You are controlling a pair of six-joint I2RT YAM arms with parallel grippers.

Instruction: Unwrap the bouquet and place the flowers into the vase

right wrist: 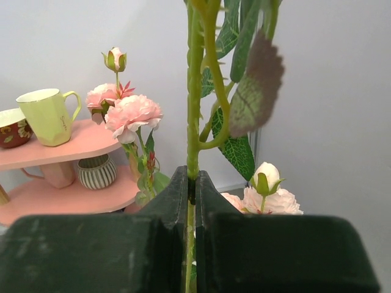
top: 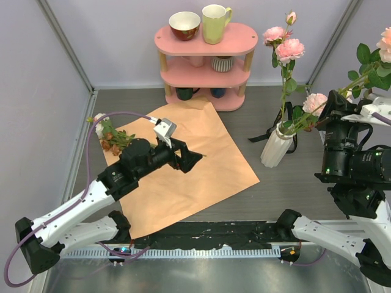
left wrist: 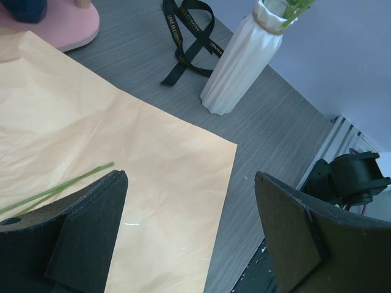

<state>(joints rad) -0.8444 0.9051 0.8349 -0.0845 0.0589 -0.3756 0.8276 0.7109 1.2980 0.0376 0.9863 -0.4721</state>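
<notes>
The bouquet's tan-orange paper (top: 189, 171) lies spread flat on the table. My left gripper (top: 194, 160) hovers open over it with nothing between its fingers (left wrist: 91, 226). A bare green stem (left wrist: 61, 186) rests on the paper (left wrist: 91, 134), and rusty brown roses (top: 113, 141) lie at its left corner. The white ribbed vase (top: 276, 148) holds pink roses (top: 286, 47). To its right, my right gripper (top: 332, 108) is shut on a leafy rose stem (right wrist: 194, 110) that leans from the vase's mouth up to the right. The vase (left wrist: 235, 67) also shows in the left wrist view.
A black ribbon (top: 270, 131) lies on the table beside the vase. A pink three-tier shelf (top: 204, 73) stands at the back with a bowl (top: 184, 25), a pale yellow mug (top: 215, 23) and a striped cup (top: 222, 63). Walls close in left and right.
</notes>
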